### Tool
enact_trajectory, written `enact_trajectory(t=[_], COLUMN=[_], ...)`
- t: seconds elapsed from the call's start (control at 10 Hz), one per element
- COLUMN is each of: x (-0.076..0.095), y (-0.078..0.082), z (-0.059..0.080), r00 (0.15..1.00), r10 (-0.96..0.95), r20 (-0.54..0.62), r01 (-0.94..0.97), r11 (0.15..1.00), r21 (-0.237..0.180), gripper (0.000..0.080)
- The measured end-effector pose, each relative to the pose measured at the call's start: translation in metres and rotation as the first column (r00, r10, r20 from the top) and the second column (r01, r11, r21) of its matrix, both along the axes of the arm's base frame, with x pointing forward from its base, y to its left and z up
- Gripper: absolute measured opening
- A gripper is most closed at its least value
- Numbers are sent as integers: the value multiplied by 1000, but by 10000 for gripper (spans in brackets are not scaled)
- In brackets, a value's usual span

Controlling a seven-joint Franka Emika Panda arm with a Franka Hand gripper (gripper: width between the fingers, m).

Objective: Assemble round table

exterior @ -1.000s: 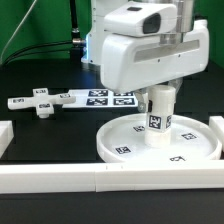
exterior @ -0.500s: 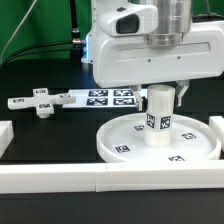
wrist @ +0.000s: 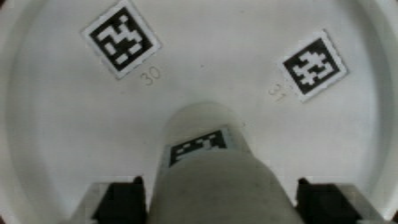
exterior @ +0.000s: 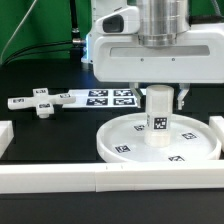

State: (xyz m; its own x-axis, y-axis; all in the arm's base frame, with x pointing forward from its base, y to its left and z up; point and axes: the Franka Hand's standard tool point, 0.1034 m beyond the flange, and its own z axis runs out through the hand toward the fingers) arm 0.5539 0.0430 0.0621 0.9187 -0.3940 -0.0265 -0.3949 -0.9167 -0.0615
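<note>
The round white disc (exterior: 120, 140) lies flat on the table with tags on its face; in the wrist view its face (wrist: 214, 70) fills the frame. The stubby tagged post (exterior: 159, 118) stands upright on the disc's middle and also shows in the wrist view (wrist: 217, 165). My gripper (exterior: 160, 98) comes straight down over the post's top, one dark finger on each side and close against it (wrist: 222, 200); it looks shut on the post. The cross-shaped piece (exterior: 40, 103) lies apart on the exterior view's left.
The marker board (exterior: 100, 97) lies behind the disc, between it and the cross piece. White border rails run along the front (exterior: 110, 180), the exterior view's left (exterior: 5, 135) and right (exterior: 218, 122).
My hand has turned about its vertical axis over the post, from a skewed stance to square with the camera. The tag on the post's side has shifted a little. The disc has not moved.
</note>
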Motion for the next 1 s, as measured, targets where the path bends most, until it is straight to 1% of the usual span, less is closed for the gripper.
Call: enact_trajectory(t=[0.1, 0.2, 0.3, 0.5, 0.7, 0.8, 0.9, 1.0], x=[0, 2, 2, 2, 2, 3, 3, 3], y=[0, 1, 1, 2, 3, 3, 4, 3], z=[0, 0, 0, 0, 0, 1, 1, 1], r00=[998, 982, 972, 857, 739, 664, 638, 652], r10=[-70, -189, -235, -513, -668, -740, -761, -750], r20=[-4, -8, -11, -58, -89, -108, -113, -110], r01=[70, 189, 236, 515, 673, 747, 769, 757], r11=[997, 982, 972, 855, 738, 663, 637, 651], r21=[13, 18, 20, 57, 54, 54, 55, 57], gripper=[409, 409, 409, 409, 409, 409, 409, 409])
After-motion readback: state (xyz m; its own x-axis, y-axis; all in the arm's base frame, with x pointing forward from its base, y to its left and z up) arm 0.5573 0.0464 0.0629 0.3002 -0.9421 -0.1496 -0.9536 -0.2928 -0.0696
